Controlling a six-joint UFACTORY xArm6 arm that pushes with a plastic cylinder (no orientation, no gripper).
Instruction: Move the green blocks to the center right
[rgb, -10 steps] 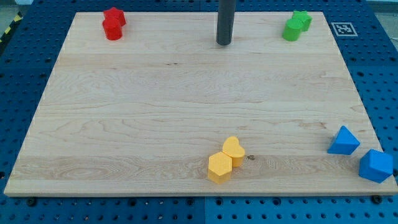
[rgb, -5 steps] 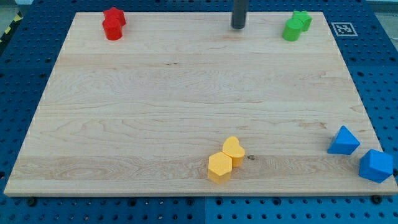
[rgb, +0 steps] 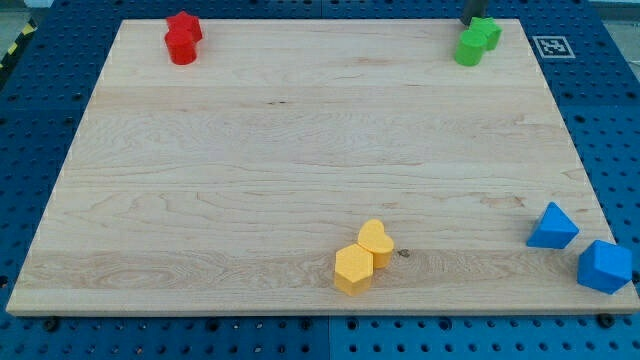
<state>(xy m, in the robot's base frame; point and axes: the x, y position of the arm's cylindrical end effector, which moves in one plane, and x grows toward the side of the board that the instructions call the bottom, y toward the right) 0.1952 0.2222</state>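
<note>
the two green blocks are located at the far right corner of the surface (rgb: 300, 180), against the view's top edge. the green cylinder (rgb: 467, 48) sits slightly lower and to the view's left; the second green block (rgb: 487, 32), whose shape cannot be made out with certainty, is touching it on the upper right.

no pincer is fitted to the arm, so no open or closed state applies. only a short dark stub of the rod is seen at the view's top edge, and my tip (rgb: 469, 25) is placed just above the green cylinder and just left of the second green block. contact between tip and blocks cannot be confirmed.

two red blocks are found at the far left corner: a red cylinder (rgb: 181, 48) with a red star-like block (rgb: 184, 25) touching it from above. a yellow hexagonal block (rgb: 353, 269) and a yellow heart-shaped block (rgb: 376, 241) are seated together near the middle of the near edge. a blue triangular block (rgb: 552, 226) and a second blue block (rgb: 604, 266) are positioned at the near right corner, the latter overhanging the right edge.
</note>
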